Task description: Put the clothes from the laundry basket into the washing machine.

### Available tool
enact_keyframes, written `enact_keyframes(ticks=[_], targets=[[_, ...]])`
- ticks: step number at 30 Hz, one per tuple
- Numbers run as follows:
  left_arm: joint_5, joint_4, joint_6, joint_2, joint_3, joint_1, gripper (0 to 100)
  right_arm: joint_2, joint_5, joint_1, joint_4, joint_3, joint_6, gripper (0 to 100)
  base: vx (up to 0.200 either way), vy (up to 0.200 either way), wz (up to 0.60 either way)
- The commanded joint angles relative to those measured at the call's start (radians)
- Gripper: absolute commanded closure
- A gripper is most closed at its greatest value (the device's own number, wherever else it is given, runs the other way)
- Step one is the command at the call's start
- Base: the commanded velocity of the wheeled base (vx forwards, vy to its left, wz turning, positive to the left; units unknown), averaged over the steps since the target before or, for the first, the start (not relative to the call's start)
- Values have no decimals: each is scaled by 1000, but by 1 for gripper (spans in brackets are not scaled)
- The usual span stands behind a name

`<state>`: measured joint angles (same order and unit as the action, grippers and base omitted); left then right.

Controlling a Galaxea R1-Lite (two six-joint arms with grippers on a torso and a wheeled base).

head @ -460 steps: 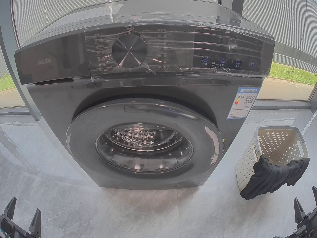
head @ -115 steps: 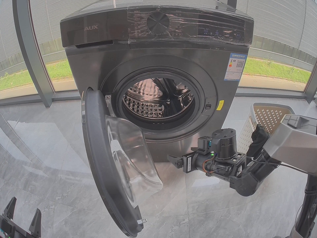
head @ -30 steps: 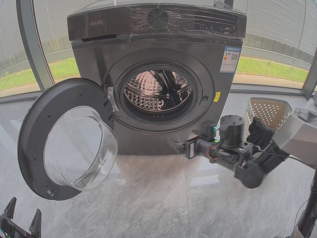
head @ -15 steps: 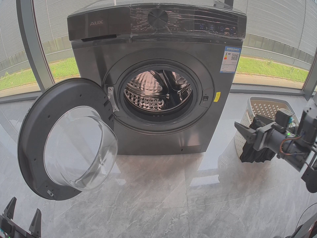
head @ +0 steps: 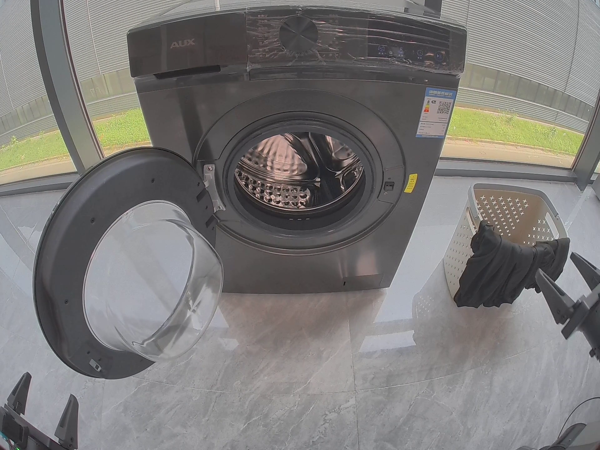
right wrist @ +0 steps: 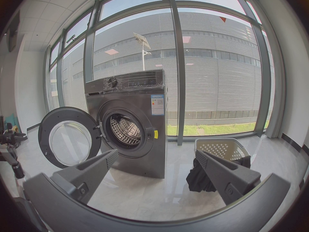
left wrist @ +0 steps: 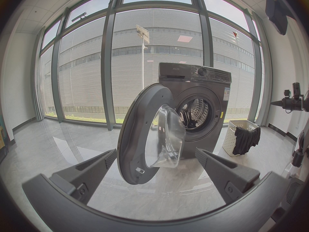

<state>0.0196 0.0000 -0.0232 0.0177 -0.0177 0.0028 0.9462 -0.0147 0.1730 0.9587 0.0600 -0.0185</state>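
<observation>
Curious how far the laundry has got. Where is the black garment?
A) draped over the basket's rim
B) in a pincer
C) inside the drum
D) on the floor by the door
A: the garment hangs over the front rim of the basket, outside the machine.

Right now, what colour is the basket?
Creamy white, with small cross-shaped holes. The head view shows the basket best.

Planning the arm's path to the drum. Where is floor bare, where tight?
Bare floor: between washing machine and laundry basket, and before the drum, beside the open door. Crowded: black clothes draped over the basket rim, near the right gripper.
</observation>
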Motion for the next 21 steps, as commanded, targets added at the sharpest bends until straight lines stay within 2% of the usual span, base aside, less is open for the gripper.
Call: enact_keyframes(ticks=[1, 4, 8, 9, 11, 12, 13, 16, 19, 21], targets=[[-1, 0, 0, -18, 16, 0, 0, -362, -5, -70, -166, -58, -8, 0, 0, 0, 0], [0, 0, -1, -18, 15, 0, 0, -481, -16, -118, -291, -58, -17, 0, 0, 0, 0], [-1, 0, 0, -18, 15, 0, 0, -616, -33, -130, -431, -58, -18, 0, 0, 0, 0], [-1, 0, 0, -18, 16, 0, 0, -670, -37, -130, -500, -58, -18, 0, 0, 0, 0], [-1, 0, 0, -18, 15, 0, 0, -748, -37, -130, -598, -58, -18, 0, 0, 0, 0], [-1, 0, 0, -18, 15, 0, 0, -748, -37, -130, -598, -58, -18, 0, 0, 0, 0], [-1, 0, 0, -18, 16, 0, 0, -808, -37, -130, -666, -58, -18, 0, 0, 0, 0], [-1, 0, 0, -18, 15, 0, 0, -885, -37, -132, -752, -58, -18, 0, 0, 0, 0], [-1, 0, -1, -18, 15, 0, 0, -946, -34, -175, -865, -60, -15, 0, 0, 0, 0], [-1, 0, 0, -18, 16, 0, 0, -946, -24, -178, -905, -58, -12, 0, 0, 0, 0]])
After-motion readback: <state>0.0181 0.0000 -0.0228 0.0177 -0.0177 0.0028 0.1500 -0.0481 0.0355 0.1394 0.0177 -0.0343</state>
